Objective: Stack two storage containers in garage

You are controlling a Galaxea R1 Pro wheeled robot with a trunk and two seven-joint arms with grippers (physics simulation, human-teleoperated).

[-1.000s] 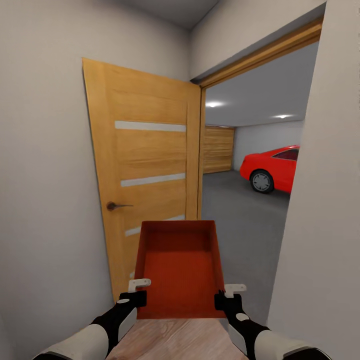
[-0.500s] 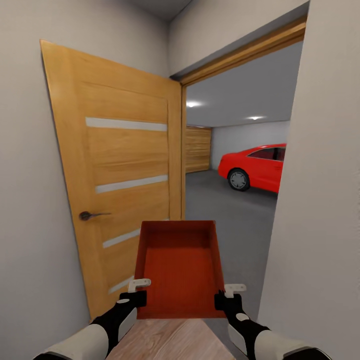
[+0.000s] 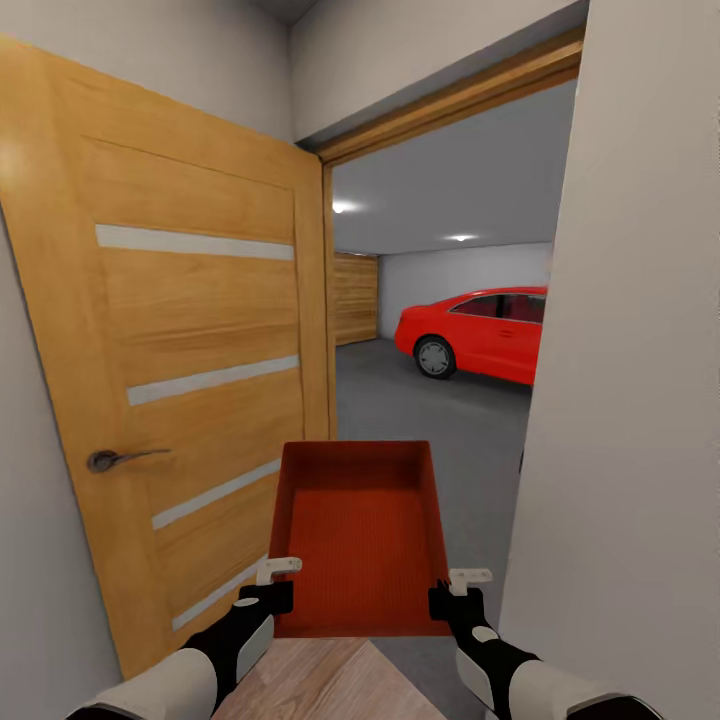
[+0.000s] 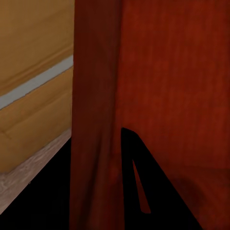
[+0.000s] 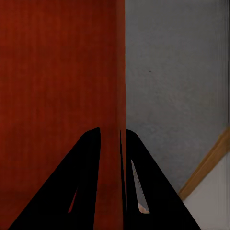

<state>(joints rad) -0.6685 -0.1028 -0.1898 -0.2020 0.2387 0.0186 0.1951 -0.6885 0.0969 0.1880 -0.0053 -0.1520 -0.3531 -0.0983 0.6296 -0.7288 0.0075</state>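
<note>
While both arms reach forward from the bottom of the head view, the left gripper (image 3: 268, 590) pinches the left wall of the storage container (image 3: 360, 535) and the right gripper (image 3: 458, 592) pinches its right wall, each clamped over the rim near the bin's closest end. Held level between them, the red-orange bin hangs above the seam where light wood planks (image 3: 330, 680) give way to the dark grey floor (image 3: 420, 420). Just left stands an open wooden door (image 3: 190, 350) with a lever handle (image 3: 115, 459). Beyond the doorway, in the garage, a red car (image 3: 480, 333) is parked near a wood-slat door (image 3: 355, 298)
</note>
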